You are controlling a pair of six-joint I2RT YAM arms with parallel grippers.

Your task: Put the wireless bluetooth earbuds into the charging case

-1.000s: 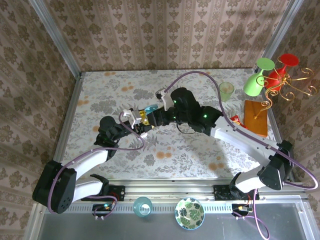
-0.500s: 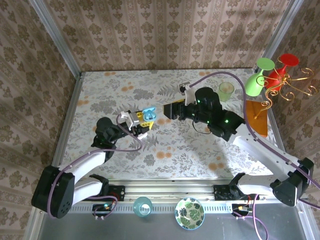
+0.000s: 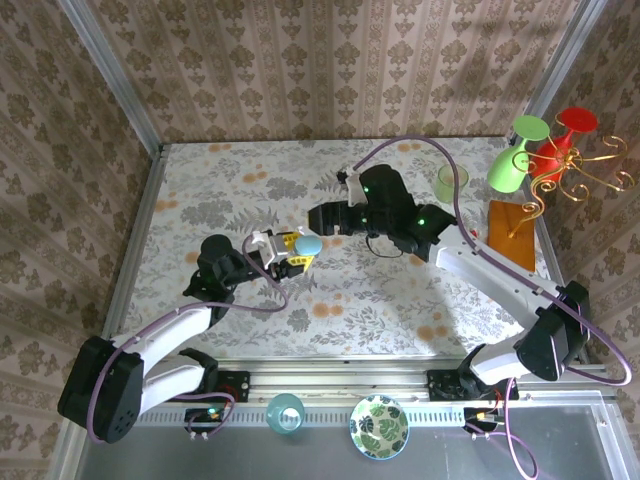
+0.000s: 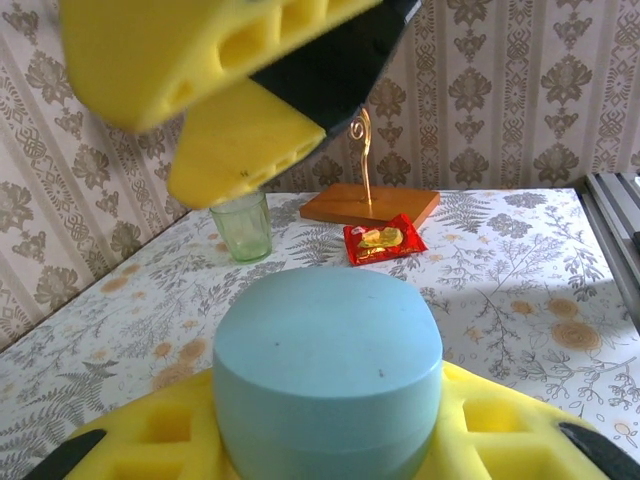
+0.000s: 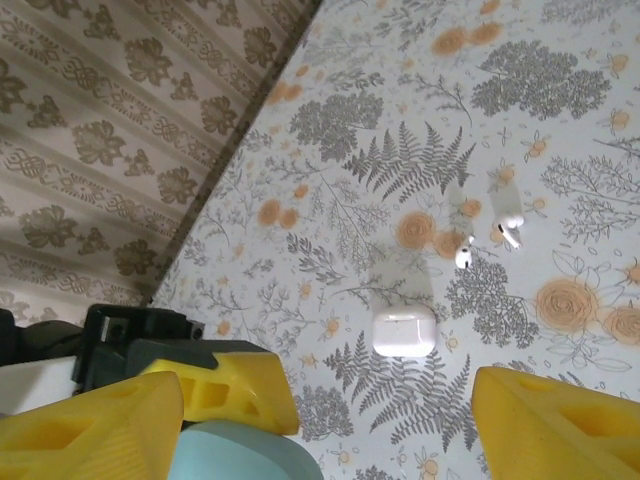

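Lying outside charging case (image 5: 404, 331), two earbuds (image 5: 463, 253).

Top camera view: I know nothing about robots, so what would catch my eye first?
Probably the two grippers meeting in the middle: the left gripper clamps a blue lump, and the open right gripper hovers just beyond it. Next come the bright green glass and red glass at the far right corner. The small white case and earbuds, seen from the right wrist, lie apart and are easy to miss.
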